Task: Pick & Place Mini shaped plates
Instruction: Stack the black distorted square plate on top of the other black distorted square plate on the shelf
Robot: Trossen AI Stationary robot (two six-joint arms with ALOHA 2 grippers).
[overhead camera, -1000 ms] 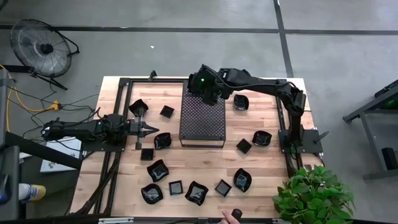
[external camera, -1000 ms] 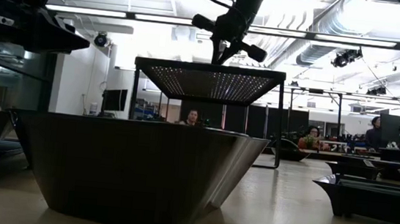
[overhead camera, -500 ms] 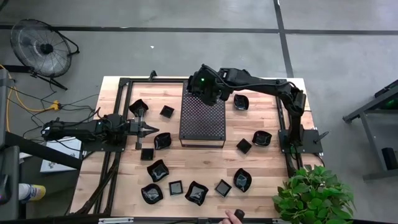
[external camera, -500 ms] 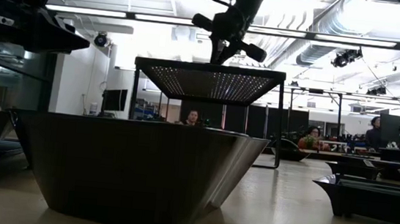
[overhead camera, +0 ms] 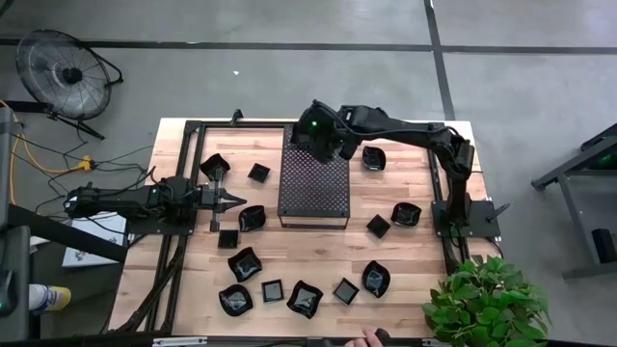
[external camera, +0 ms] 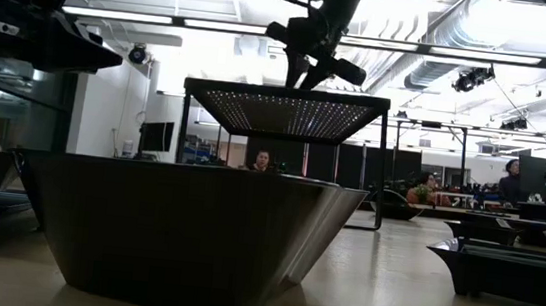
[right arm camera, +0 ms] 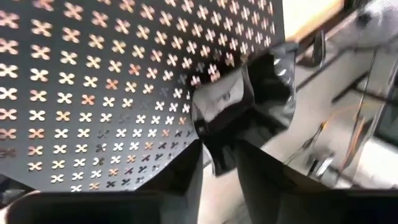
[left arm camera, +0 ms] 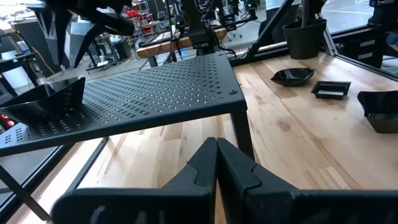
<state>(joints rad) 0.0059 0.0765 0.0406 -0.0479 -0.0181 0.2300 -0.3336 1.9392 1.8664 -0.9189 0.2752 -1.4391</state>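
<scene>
Black and glossy, a small wavy-edged mini shaped plate is sitting at the far corner of the large rectangular perforated black tray, a raised metal platform on thin legs in the middle of the pale wooden bench. The right claw is hanging directly over that corner, and in the right wrist view its two dark fingers are standing apart on either side of the dish with a gap showing, so it is released, not grasping; the plate looks to be resting on the tray's surface, which suggests it is being set down there. The corner spot is probably being used to leave the rest of the perforated top free for further dishes.

The left claw is waiting raised beside the tray's near-left leg, its fingers pressed together and holding nothing; it is staying clear of the working arm.

The other mini shaped plates, square and rounded alike, are lying scattered across the bench on both sides of the tray and along the near edge, some of them close together, which leaves less room for a claw to come down around those. At the bench's near edge a person's hand is showing.
</scene>
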